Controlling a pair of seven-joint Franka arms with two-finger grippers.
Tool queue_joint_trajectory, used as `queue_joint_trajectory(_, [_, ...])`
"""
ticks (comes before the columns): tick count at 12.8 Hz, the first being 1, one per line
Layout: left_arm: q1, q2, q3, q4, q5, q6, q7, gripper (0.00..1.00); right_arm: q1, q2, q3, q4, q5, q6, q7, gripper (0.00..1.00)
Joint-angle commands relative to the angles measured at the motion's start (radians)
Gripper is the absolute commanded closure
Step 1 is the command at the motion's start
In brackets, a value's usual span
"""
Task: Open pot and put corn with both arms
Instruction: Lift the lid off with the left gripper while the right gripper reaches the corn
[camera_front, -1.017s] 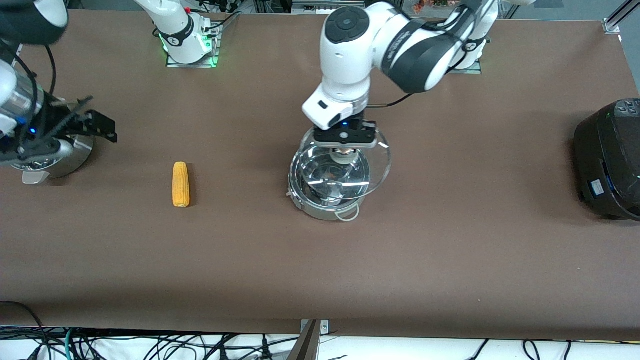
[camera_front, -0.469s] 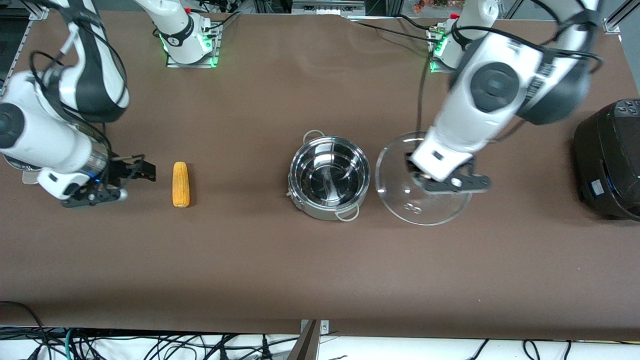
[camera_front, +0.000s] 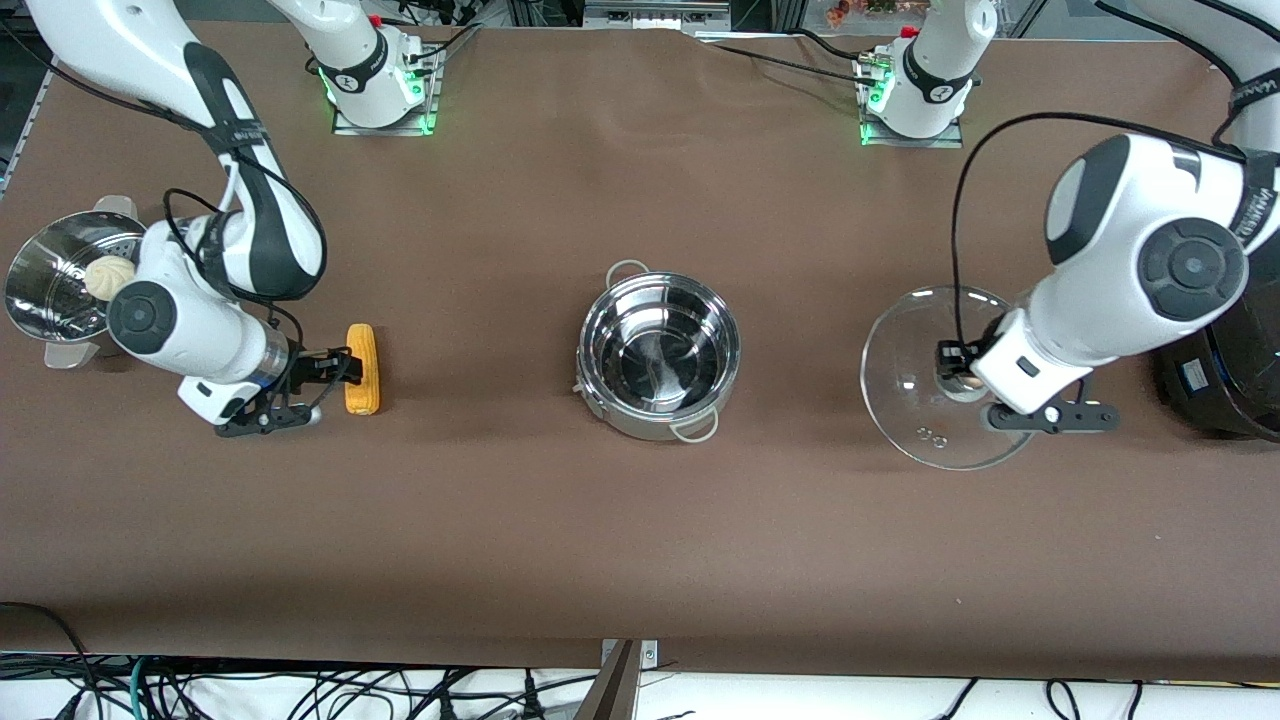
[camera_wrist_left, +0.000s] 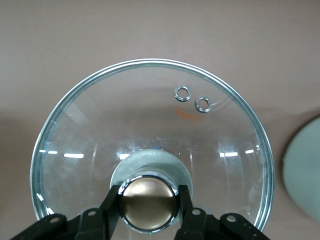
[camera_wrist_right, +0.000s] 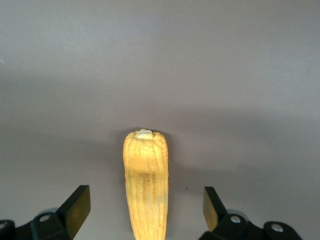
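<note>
Toward the right arm's end of the table lies the corn (camera_front: 362, 368), flat on the brown table (camera_front: 640, 520), well apart from the pot (camera_front: 659, 362). The pot sits in the middle of the table with no lid on it, and it looks empty inside. The right gripper (camera_front: 335, 368) is right over the corn, still well above the table, with its fingers spread wide and nothing in them. In the right wrist view the corn (camera_wrist_right: 146, 182) lies straight down the middle of the gap, with one finger (camera_wrist_right: 75, 209) on each side and some space left on both. So the corn's long side lies flat below the gripper, and the fingers would close across its thin part. That seems a good fit for a grab, if the gripper gets low enough around the cob. The left gripper (camera_front: 962, 378) is squeezed tight on the round knob (camera_wrist_left: 148, 201) of the glass lid (camera_front: 935, 375), holding it between the pot and the black cooker (camera_front: 1225, 375). Whether the lid touches the table or hangs over it is hard to tell. The right arm is much the nearer one to the corn, so picking it up looks like its job.
</note>
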Motion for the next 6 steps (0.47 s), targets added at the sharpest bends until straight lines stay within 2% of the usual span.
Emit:
queue_joint_trajectory(1, [0.091,-0.083,-0.012,-0.201,-0.006,0.175,0.099,0.93,-0.003,0.038,0.008,-0.031,-0.006,0.06,0.015,0.0])
queue_joint_trajectory(2, [0.099,-0.111,-0.012,-0.282,-0.006,0.236,0.118,0.93,-0.003,0.045,0.008,-0.066,-0.006,0.104,0.015,0.01])
queue_joint_trajectory(4, [0.113,-0.116,-0.011,-0.375,-0.004,0.315,0.167,0.92,-0.003,0.043,0.011,-0.144,-0.007,0.204,0.015,0.09])
queue_joint_trajectory(5, [0.114,-0.116,-0.009,-0.407,-0.004,0.342,0.167,0.92,-0.003,0.043,0.011,-0.148,-0.007,0.206,0.014,0.21])
queue_joint_trajectory(6, [0.114,-0.11,-0.009,-0.432,-0.004,0.371,0.166,0.92,-0.003,0.042,0.012,-0.145,-0.007,0.203,0.012,0.38])
